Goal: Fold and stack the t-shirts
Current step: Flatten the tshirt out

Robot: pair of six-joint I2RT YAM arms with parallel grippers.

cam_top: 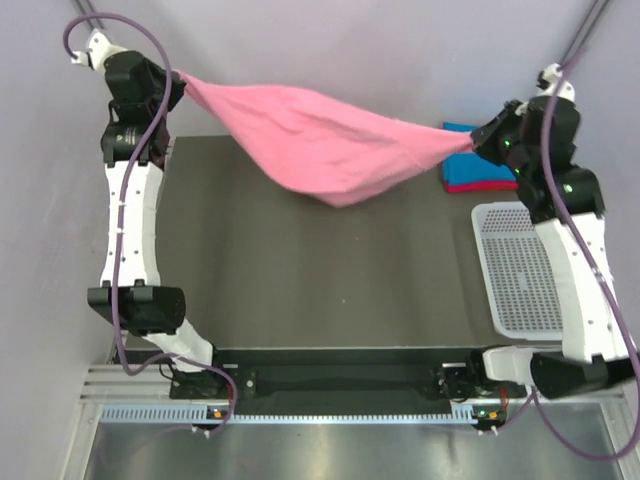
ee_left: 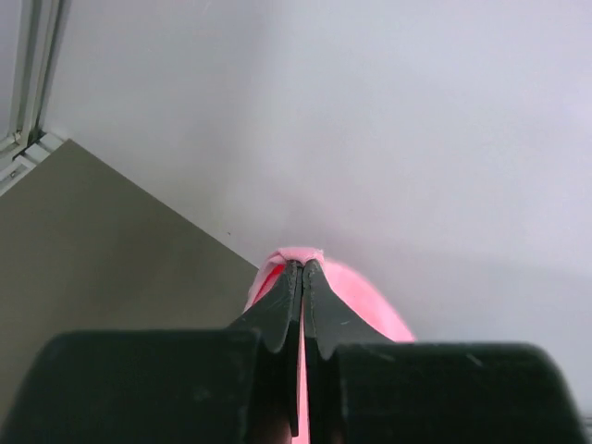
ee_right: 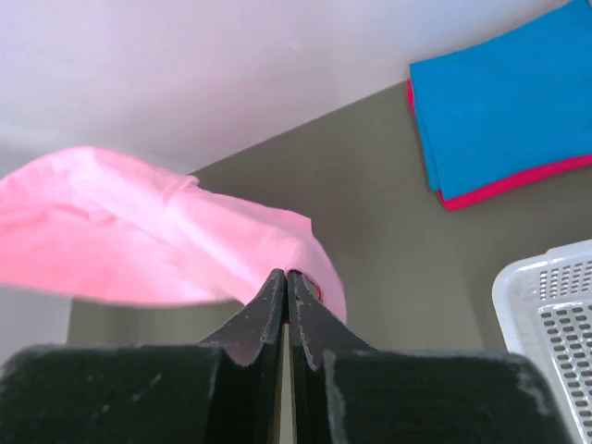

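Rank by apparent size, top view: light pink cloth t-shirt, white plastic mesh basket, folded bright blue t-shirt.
1. light pink cloth t-shirt, held up nearer the camera, so inflated
2. white plastic mesh basket
3. folded bright blue t-shirt, partly hidden

We see soft, matt, creased cloth in the pink t-shirt [cam_top: 320, 150] and blue t-shirt [ee_right: 504, 111], a smooth matt table [cam_top: 300, 280], a white plastic mesh basket [cam_top: 515, 270], and scuffed matt black on the right gripper [ee_right: 286, 275].

Left gripper [ee_left: 302, 277] jaws pinched together on the light pink t-shirt [ee_left: 365, 305], cloth bunched at the fingertips and trailing off to the right. Dark table [ee_left: 102, 259] lower left, pale wall [ee_left: 370, 120] behind.
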